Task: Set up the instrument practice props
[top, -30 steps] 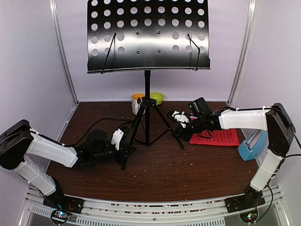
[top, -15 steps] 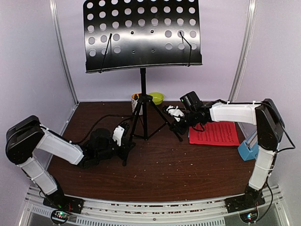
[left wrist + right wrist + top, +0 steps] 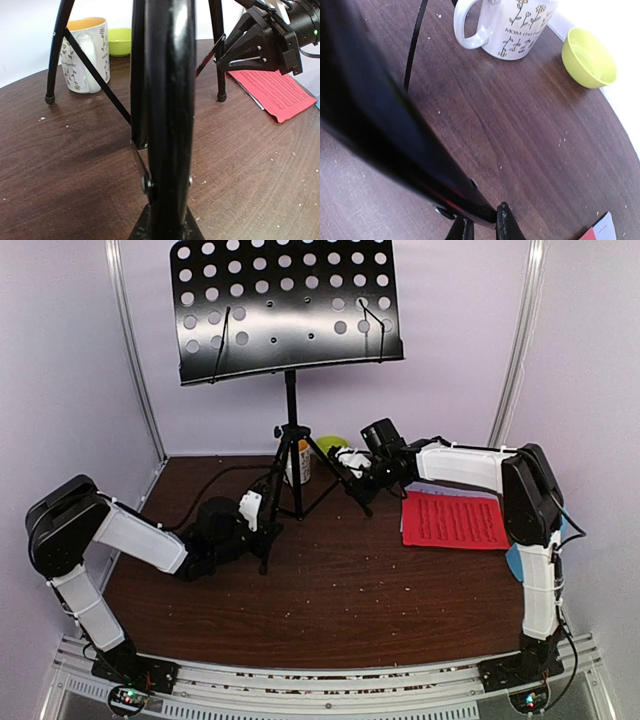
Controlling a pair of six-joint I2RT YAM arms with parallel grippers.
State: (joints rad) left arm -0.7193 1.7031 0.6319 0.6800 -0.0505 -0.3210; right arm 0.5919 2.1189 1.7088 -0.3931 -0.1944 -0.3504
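The black music stand [image 3: 290,430] stands upright at the back middle, its perforated desk [image 3: 285,305] high up. My left gripper [image 3: 263,530] is shut on its near left tripod leg [image 3: 167,125], which fills the left wrist view. My right gripper [image 3: 355,475] is shut on the right leg [image 3: 385,130], with a fingertip [image 3: 506,222] on each side of it. The red sheet-music page [image 3: 455,520] lies flat on the right, a pale page edge [image 3: 248,94] under it. The light-blue metronome [image 3: 511,562] is mostly hidden behind my right arm.
A white-and-orange mug [image 3: 301,464] and a small green bowl [image 3: 333,447] sit at the back wall just behind the tripod legs; both also show in the right wrist view, the mug [image 3: 515,25] and the bowl [image 3: 589,57]. Metal frame posts [image 3: 135,350] stand at both back corners.
The stand has slid back and to the left, toward the mug and bowl. Both grippers moved with it, each still holding its leg.
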